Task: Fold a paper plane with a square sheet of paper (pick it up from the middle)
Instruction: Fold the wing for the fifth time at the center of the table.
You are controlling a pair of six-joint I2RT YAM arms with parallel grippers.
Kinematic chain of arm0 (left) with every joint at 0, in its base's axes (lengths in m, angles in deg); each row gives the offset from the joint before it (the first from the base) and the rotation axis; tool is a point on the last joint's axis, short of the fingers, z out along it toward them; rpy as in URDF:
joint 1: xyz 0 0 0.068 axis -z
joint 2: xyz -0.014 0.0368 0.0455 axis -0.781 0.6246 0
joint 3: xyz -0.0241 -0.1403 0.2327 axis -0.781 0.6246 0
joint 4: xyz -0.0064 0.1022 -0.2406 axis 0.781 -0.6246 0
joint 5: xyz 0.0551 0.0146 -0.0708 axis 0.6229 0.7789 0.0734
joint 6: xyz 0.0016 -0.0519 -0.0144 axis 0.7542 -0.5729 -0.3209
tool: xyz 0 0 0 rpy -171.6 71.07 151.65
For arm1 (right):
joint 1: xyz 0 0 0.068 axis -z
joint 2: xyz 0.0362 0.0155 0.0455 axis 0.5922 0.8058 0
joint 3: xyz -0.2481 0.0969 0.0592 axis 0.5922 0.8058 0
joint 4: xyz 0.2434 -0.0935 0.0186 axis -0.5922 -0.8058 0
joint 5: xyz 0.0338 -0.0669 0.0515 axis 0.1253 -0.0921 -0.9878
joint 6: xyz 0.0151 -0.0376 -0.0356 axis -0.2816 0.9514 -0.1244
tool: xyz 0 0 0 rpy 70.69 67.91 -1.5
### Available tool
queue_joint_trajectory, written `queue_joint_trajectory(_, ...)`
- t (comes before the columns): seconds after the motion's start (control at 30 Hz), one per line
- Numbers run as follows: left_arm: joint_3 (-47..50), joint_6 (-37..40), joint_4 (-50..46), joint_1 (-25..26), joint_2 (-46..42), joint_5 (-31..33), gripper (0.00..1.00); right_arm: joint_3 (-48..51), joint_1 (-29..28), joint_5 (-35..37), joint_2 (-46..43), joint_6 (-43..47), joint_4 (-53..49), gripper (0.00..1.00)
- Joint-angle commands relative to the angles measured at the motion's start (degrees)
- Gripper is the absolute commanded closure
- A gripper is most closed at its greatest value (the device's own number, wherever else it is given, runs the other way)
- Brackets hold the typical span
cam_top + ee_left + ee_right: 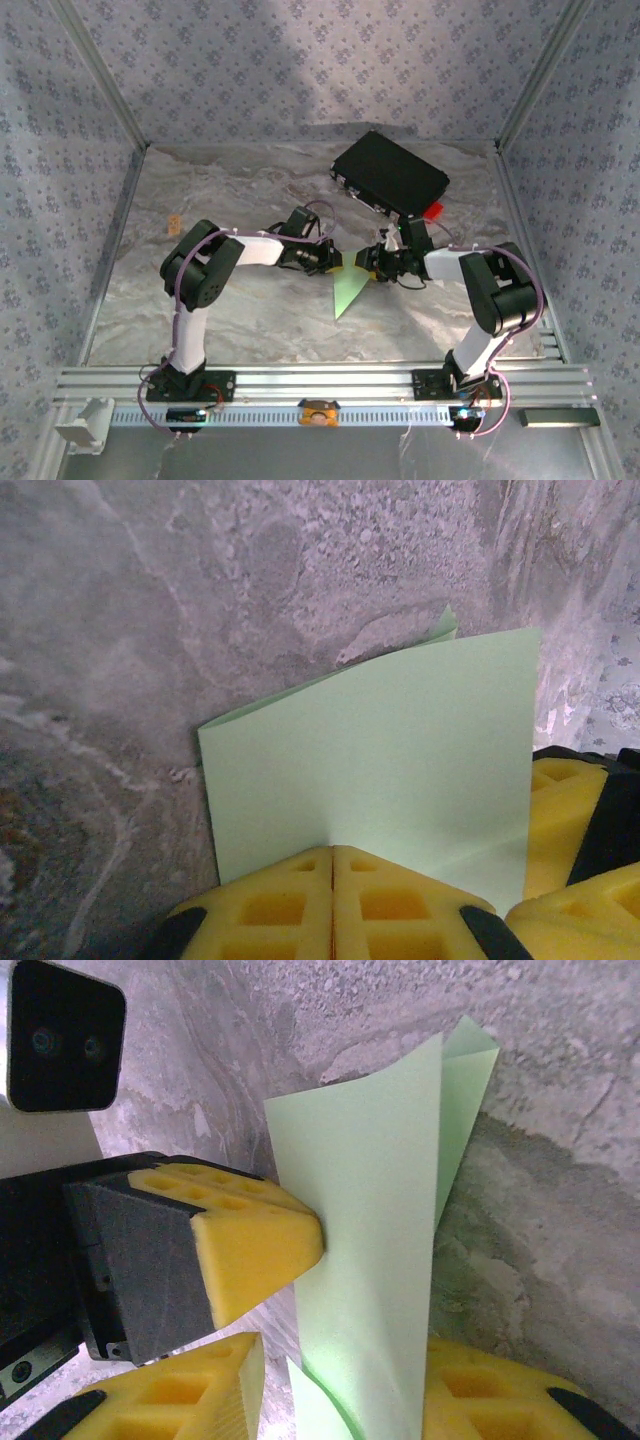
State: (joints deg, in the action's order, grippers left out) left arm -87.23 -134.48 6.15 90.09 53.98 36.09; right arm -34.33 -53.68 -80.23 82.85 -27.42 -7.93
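Over a marbled grey table (250, 320) between patterned walls (300, 60), left jaws clamp green paper (350, 290); right jaws unclear.

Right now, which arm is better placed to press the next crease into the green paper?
Probably the right. The left gripper is shut on the paper, anchoring its edge, while the right gripper has its fingers apart astride it, free to close.

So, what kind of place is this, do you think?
Probably a robot lab test cell: a left arm and right arm bolted to an aluminium rail, patterned cloth walls, a marble-look table.
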Motion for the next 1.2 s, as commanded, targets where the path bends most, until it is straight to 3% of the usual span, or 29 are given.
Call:
queue_joint_trajectory(0.0, 0.56, -0.38, -2.22, 0.02, -0.32, 0.18, 0.92, -1.34, 0.68, -1.51, 1.09, 1.93, -0.87, 0.62)
queue_joint_trajectory(0.4, 0.91, -0.11, -2.33, 0.00, -0.58, 0.17, 0.92, -1.42, 2.06, -1.18, 1.99, 3.44, -2.30, 0.74)
queue_joint_trajectory(0.77, 0.94, 0.33, -2.66, -0.05, -0.80, 0.14, 0.92, -1.44, 3.16, -1.72, 1.85, 4.29, -2.97, 0.78)
queue_joint_trajectory(0.97, 0.69, 0.37, -2.17, -0.05, -0.70, -0.58, 0.91, -1.57, 3.44, -2.51, 2.25, 4.49, -3.42, 0.89)
queue_joint_trajectory(1.17, 1.32, 2.07, -2.27, 0.02, -5.18, 1.82, 0.74, 0.10, 3.11, -1.01, -1.27, 1.64, -2.42, 0.98)
